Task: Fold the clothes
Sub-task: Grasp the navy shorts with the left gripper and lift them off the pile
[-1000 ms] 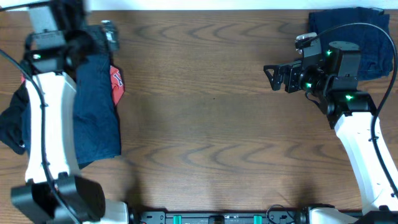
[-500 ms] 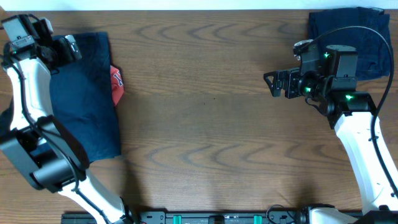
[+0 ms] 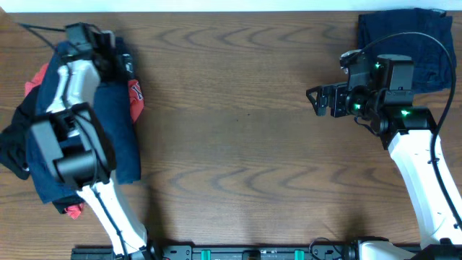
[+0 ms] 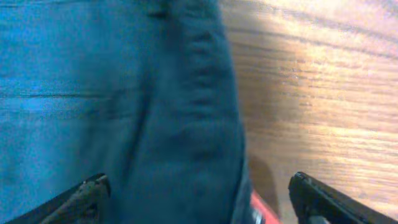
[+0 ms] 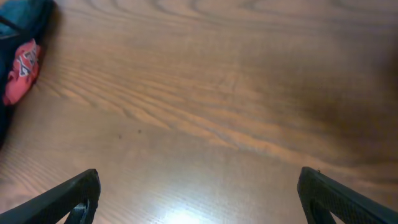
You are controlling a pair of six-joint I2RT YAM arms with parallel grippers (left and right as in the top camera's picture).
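Observation:
The clothes lie in a heap at the table's left: wide dark blue denim shorts [image 3: 121,141], a red white-lettered T-shirt [image 3: 136,97] poking out beside them, and a black garment [image 3: 11,148] at the far left. My left gripper [image 3: 119,58] hovers low over the far end of the shorts [image 4: 124,99]. It is open, its fingers straddling the denim's right edge, with a bit of red T-shirt [image 4: 261,214] below. My right gripper [image 3: 315,100] stands open over bare wood, far from the heap. In its wrist view the T-shirt [image 5: 22,68] shows far off.
A folded navy denim piece [image 3: 426,43] lies at the table's far right corner, behind the right arm. The left arm's white links stretch over the heap. Brown wooden tabletop [image 3: 238,144] runs between the two arms.
The left arm has swung from the far left corner back over the heap, its gripper now low at the shorts' far end. The right arm has barely moved.

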